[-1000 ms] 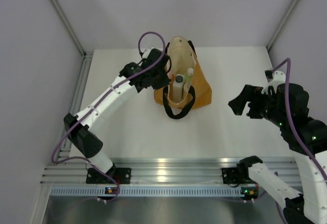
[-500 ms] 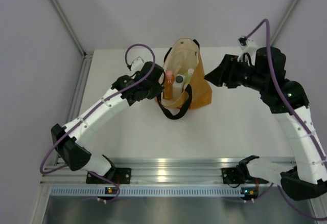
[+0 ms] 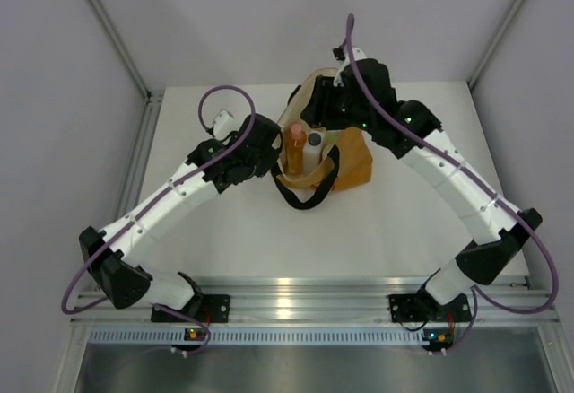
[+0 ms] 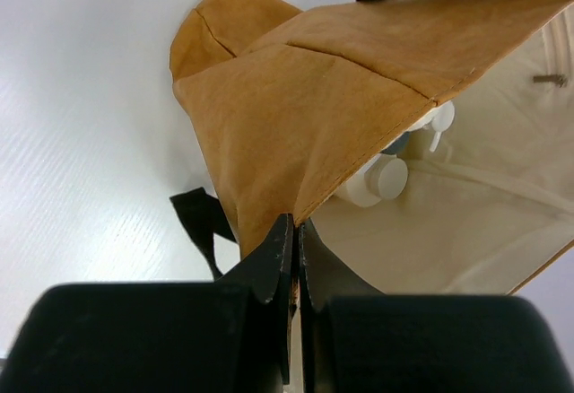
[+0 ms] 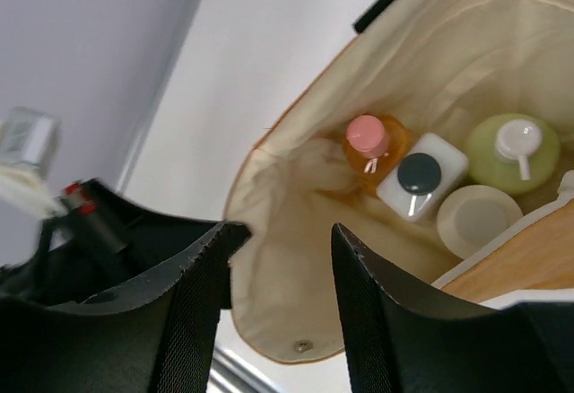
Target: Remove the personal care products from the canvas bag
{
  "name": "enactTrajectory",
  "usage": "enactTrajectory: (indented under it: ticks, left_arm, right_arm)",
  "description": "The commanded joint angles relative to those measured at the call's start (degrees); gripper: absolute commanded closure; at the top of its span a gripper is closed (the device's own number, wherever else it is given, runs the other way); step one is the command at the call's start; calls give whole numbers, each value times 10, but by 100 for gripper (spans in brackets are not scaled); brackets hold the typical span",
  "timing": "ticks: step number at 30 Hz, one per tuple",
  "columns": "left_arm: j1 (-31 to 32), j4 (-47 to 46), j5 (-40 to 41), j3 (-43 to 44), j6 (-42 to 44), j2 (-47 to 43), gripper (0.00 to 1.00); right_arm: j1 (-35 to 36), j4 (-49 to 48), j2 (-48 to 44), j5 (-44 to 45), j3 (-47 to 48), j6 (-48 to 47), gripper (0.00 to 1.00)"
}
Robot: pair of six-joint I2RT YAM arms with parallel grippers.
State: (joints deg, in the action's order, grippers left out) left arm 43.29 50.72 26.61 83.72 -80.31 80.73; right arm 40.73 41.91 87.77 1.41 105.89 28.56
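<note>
Four products (image 5: 417, 178) inside bag (image 5: 484, 52), beyond right claw (image 5: 287, 231)

Lab cell: aluminium rail (image 3: 296, 296), white table (image 3: 395, 222).

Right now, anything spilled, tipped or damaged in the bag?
Nothing stands out. The orange bottle, black-capped bottle, green pump bottle and cream jar sit together, tops on, inside the canvas bag, with no spill visible. The left gripper pinches the bag's rim; the right gripper is open above the opening.
</note>
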Motion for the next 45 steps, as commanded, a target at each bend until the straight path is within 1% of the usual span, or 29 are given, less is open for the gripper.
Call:
enactTrajectory:
  ticks: [1,2,4,11,19,25,34,38,40,45]
  left_arm:
    - [2,20,46,-9,-50,-30,100]
    - [2,20,49,-10,-54,-30,100]
    - [1,19,55,-10,-60,-31,100]
    - [0,19,39,0,-62,-9,100]
    - [-2,19,34,4,-72,-7,100]
    - [-2,19,36,-4,-85,-15,100]
    - [-3,20,46,-15,-97,-27,100]
    - [-5,20,47,-13,-91,-29,100]
    - [-6,19,44,-14,-90,-29,100]
    - [-7,20,35,-14,-85,-29,100]
  right_arm:
    - [21,-28,16,129,26,0,52]
    - [26,-29,25,153,25,-2,52]
    - [31,-29,34,173,23,-5,52]
    - [33,-31,102,185,35,-31,52]
    - [32,-54,161,170,49,-46,52]
    - [30,-68,202,144,64,-57,50]
    - [27,-72,244,156,69,-62,50]
    - [26,-83,248,156,58,-62,51]
    - [26,-89,255,153,56,-68,54]
    - [27,-99,263,159,57,-75,57]
